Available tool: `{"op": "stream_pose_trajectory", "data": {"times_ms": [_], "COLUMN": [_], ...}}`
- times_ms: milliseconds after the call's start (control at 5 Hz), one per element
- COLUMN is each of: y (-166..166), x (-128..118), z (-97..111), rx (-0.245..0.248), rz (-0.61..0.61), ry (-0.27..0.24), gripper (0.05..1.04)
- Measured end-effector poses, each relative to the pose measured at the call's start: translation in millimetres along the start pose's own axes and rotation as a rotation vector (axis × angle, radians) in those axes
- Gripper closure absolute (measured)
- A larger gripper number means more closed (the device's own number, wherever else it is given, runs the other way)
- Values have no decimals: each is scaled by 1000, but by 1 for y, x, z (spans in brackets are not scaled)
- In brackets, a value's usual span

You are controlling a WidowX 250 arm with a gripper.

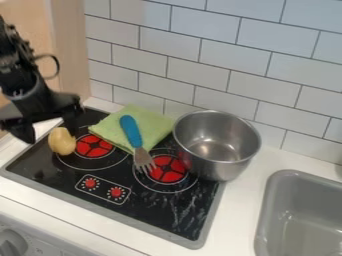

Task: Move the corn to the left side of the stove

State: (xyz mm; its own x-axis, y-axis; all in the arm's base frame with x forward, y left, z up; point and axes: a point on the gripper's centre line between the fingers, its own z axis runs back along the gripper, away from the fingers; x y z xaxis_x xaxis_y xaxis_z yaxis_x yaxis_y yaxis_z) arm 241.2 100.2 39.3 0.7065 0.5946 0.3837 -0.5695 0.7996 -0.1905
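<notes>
I find the hand point(48, 134) wide, gripping nothing. Corn point(62, 141) sits on the stove point(150, 210), at nine o'clock from the left burner point(94, 146); placement appears compliant. I should lift straight up, then withdraw toward ten o'clock, lest a finger topple it.

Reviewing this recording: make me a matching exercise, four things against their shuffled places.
Things
1. Blue-handled metal fork
2. Light green folded cloth
3. Silver metal pot
4. Pale yellow rounded piece

Places
A. nearest the grey sink
B. left of both red burners
C. lying partly on fabric
D. beneath a utensil's handle

Pairs: 1-C; 2-D; 3-A; 4-B
</notes>
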Motion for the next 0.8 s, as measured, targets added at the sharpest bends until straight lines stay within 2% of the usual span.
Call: {"op": "stream_pose_trajectory", "data": {"times_ms": [400, 600, 800], "y": [-12, -19, -19], "x": [-2, -5, -5], "z": [50, 71, 72], "rx": [-41, -44, -45], "rz": [-15, -22, -17], "ry": [-99, -137, -142], "gripper": [84, 84, 84]}}
